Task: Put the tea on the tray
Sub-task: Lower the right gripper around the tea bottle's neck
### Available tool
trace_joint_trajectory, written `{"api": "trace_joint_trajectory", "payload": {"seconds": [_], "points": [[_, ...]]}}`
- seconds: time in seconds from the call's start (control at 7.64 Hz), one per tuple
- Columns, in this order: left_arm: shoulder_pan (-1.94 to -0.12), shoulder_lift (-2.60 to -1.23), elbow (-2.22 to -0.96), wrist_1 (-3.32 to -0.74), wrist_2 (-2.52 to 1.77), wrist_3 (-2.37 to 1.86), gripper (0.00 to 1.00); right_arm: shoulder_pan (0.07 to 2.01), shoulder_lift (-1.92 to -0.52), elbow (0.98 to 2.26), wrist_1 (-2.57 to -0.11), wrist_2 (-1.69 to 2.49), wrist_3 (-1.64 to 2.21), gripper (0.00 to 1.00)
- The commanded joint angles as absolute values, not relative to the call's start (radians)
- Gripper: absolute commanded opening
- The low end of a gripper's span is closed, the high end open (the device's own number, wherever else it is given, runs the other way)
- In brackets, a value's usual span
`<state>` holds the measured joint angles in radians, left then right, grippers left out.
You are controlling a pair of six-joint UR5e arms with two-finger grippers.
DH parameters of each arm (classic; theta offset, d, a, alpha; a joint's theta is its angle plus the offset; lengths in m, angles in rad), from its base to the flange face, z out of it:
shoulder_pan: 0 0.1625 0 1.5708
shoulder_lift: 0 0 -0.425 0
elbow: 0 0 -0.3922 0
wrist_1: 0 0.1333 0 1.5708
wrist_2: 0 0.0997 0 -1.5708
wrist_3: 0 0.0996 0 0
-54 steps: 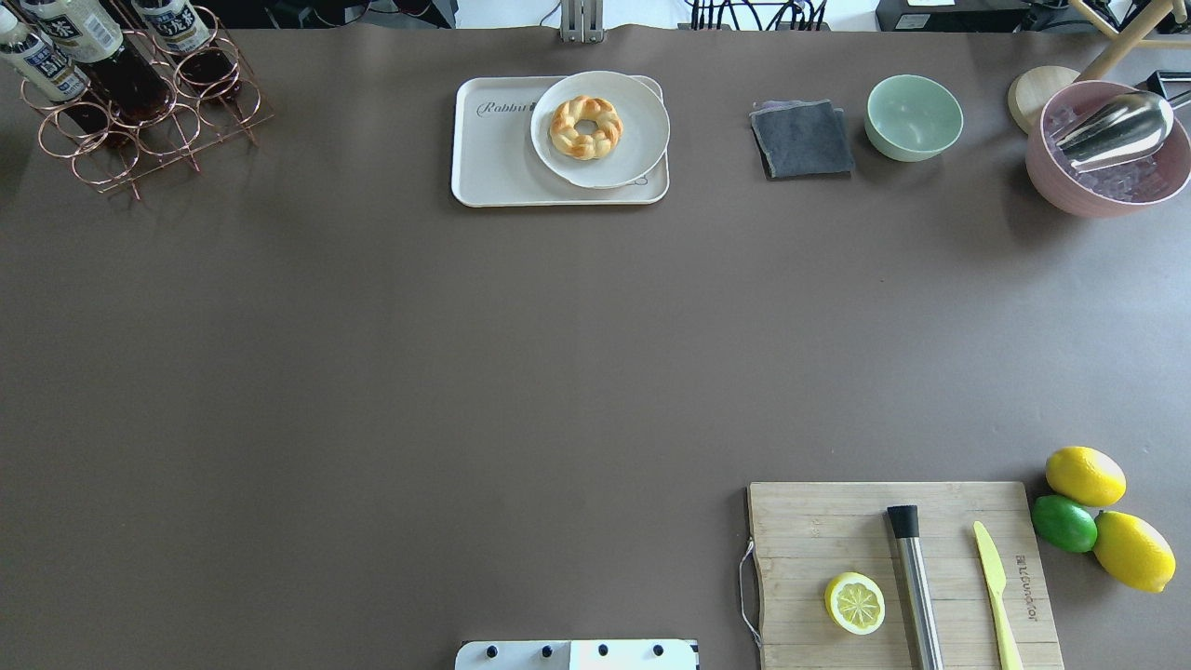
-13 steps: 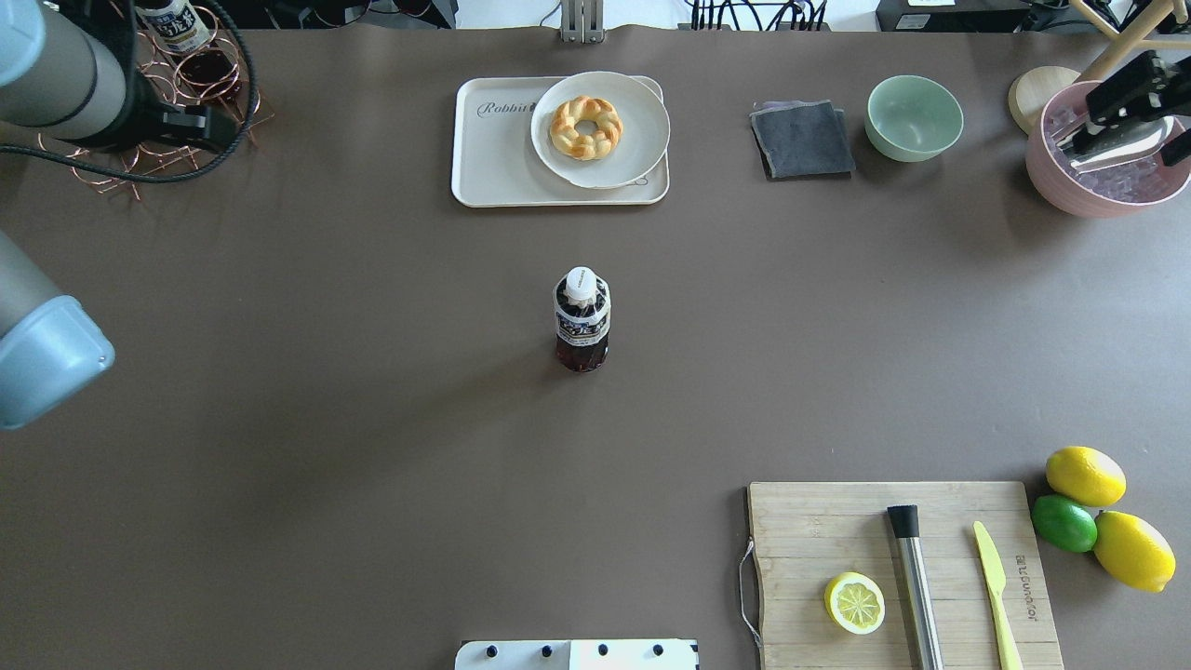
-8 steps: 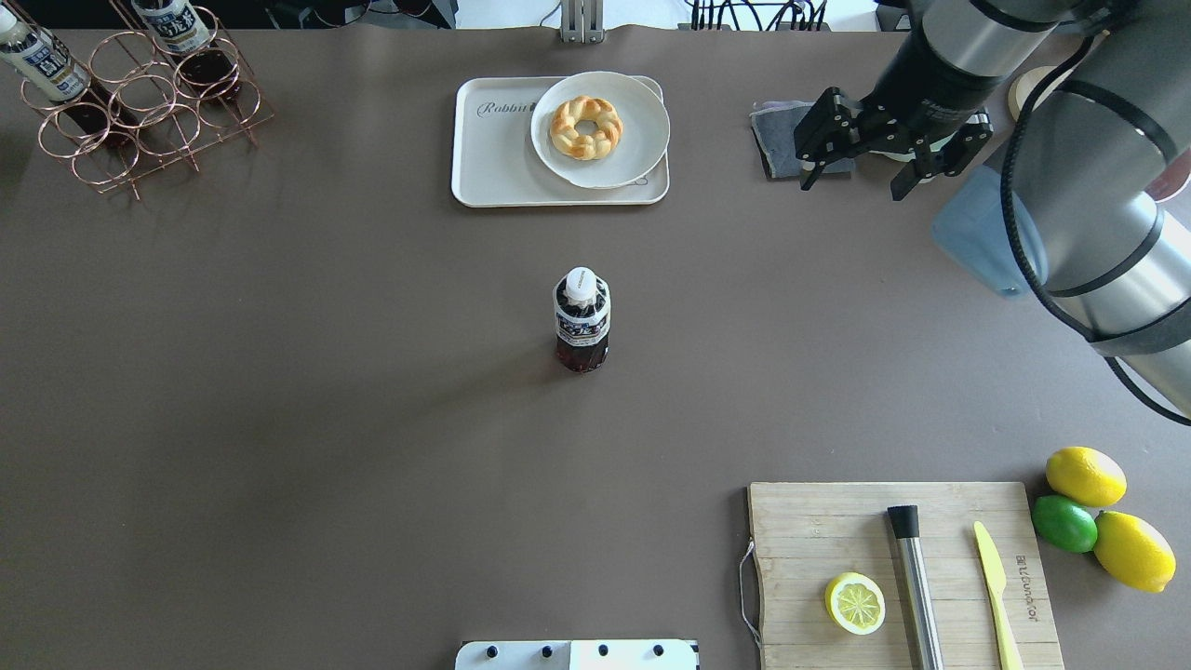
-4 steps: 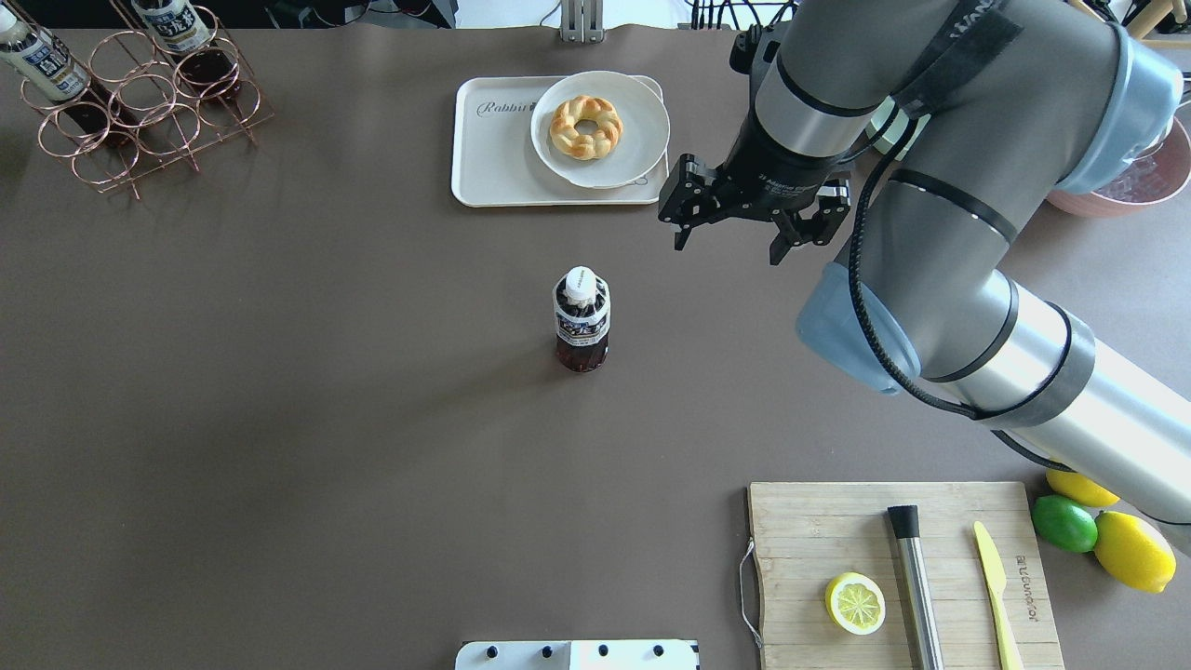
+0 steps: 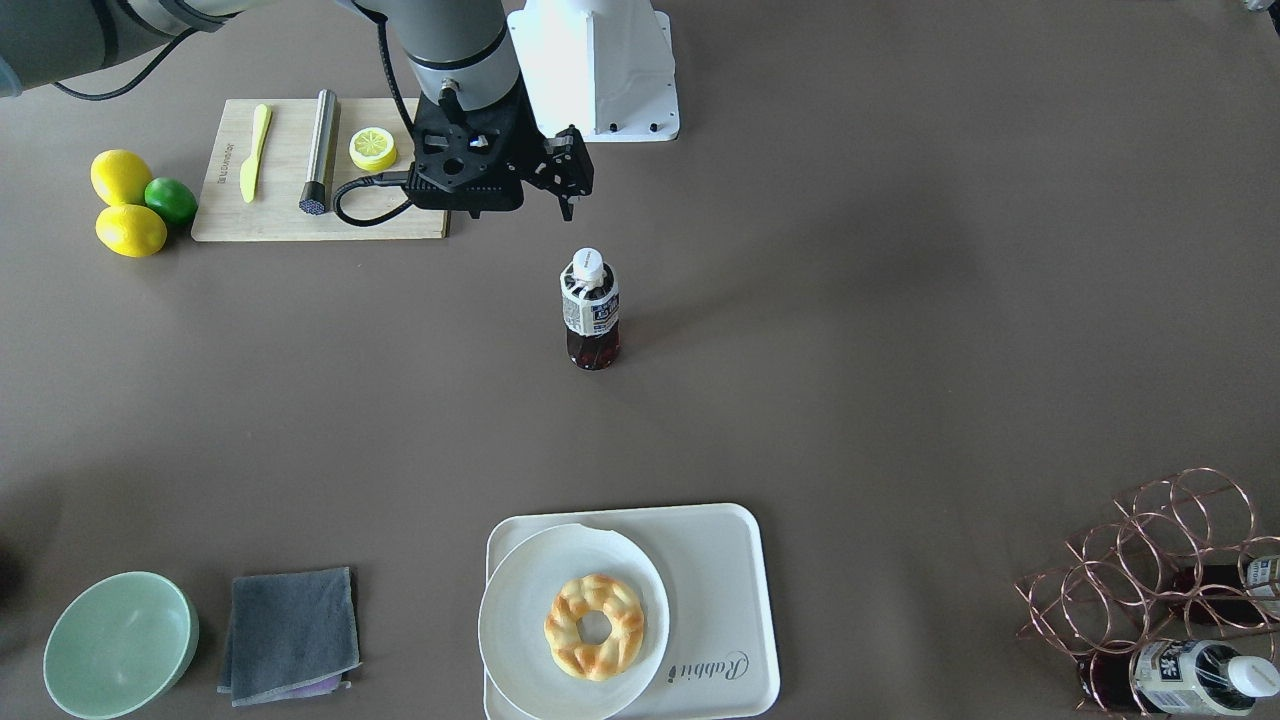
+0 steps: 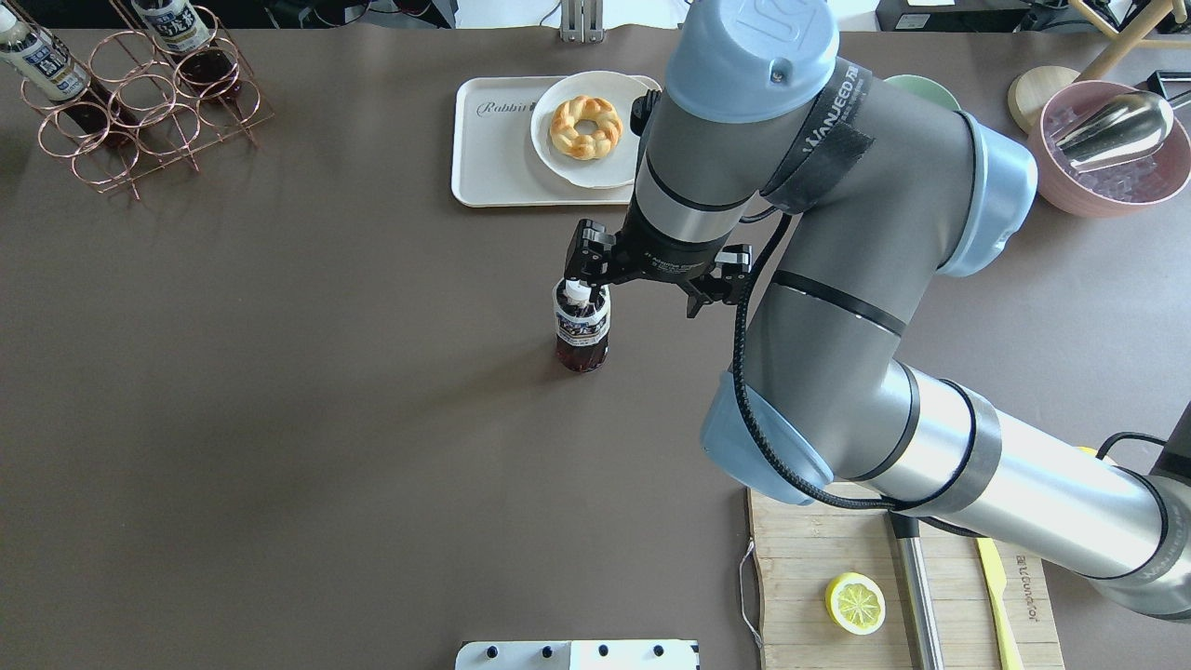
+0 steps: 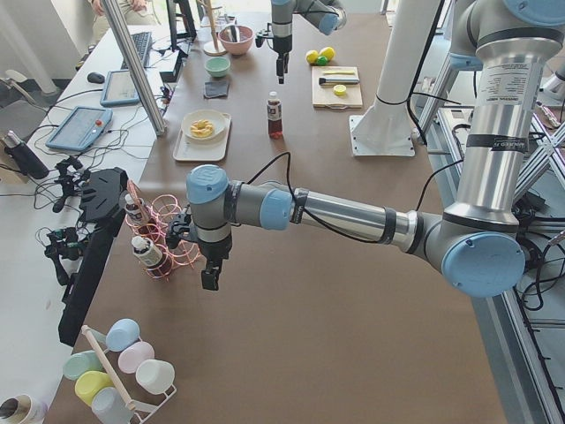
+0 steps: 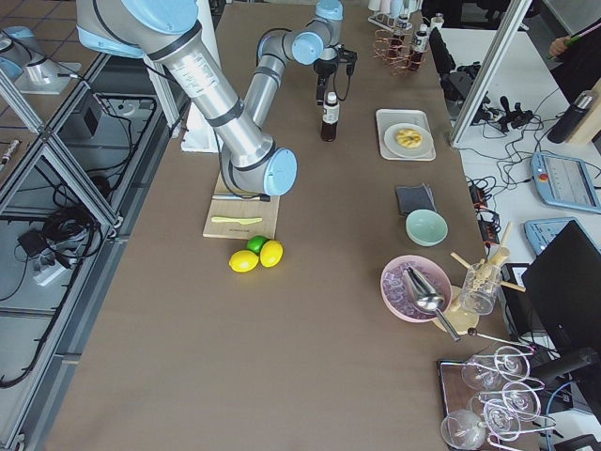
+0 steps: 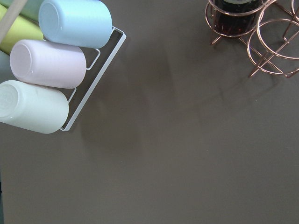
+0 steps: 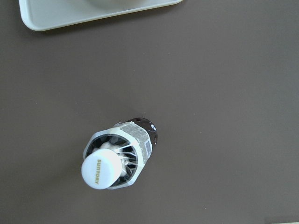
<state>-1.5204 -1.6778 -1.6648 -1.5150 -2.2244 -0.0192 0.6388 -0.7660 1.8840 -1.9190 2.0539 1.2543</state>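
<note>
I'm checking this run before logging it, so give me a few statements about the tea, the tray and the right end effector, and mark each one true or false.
1. The tea stands upright on the table, off the tray. True.
2. The right end effector is shut on the tea. False: it is open near the bottle's top and grips nothing.
3. A plate with a ring-shaped pastry sits on the tray. True.
4. The tea's cap is off. False: the white cap is on the bottle.
</note>
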Motion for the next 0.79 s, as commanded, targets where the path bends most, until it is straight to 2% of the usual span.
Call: {"api": "trace_joint_trajectory", "payload": {"seconds": [0.0,0.26,0.65], "points": [[-1.539,-1.698,-1.651,-1.436,-2.241,0.05,0.98,0.582,-0.72,1.856,-1.916,1.988,1.307,1.0],[-1.545,-1.745,-1.646,-1.277,-2.24,0.19,0.98,0.571,-0.666,1.803,-1.911,1.962,1.325,1.0],[-1.543,-1.747,-1.646,-1.27,-2.241,0.19,0.98,0.595,-0.666,1.737,-1.904,1.891,1.2,1.0]]}}
